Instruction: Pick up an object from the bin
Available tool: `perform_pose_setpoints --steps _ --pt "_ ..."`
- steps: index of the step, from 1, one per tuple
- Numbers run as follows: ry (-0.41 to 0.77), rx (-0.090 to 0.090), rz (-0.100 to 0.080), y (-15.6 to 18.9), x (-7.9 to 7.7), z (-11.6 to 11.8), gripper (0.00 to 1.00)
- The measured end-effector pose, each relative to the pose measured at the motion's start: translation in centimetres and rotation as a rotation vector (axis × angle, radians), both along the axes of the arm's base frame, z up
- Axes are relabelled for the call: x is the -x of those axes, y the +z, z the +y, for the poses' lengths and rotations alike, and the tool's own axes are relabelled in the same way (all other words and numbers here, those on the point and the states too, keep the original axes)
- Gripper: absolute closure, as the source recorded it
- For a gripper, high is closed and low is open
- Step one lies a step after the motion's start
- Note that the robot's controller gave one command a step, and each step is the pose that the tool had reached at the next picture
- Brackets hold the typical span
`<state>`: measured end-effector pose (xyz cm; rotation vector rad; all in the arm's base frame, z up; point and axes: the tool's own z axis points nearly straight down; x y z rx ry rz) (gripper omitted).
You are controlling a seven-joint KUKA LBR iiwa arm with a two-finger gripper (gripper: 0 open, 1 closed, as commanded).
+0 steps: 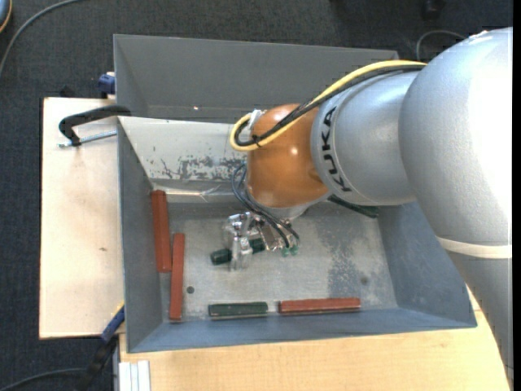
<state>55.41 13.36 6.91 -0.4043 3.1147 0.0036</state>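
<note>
My gripper [239,244] hangs low over the middle of the bin floor, under the orange wrist cover. A small dark green block [221,257] lies right at its lower left end, touching it or partly beneath it. The gripper's metal parts hide the rest of that block. A dark green flat bar [238,309] lies along the front wall, below the gripper and apart from it.
Two red-brown bars [161,230] [177,275] lie lengthwise along the left wall. Another red-brown bar [319,305] rests along the front wall, right of the green bar. The arm covers the bin's right rear part.
</note>
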Motion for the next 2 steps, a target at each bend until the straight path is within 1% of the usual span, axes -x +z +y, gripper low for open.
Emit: perform_pose_setpoints --steps 1,2 --pt "-0.001 -0.001 -0.005 0.9 -0.1 0.1 1.00" --pt "-0.002 -0.001 -0.005 5.3 -0.3 0.2 1.00"
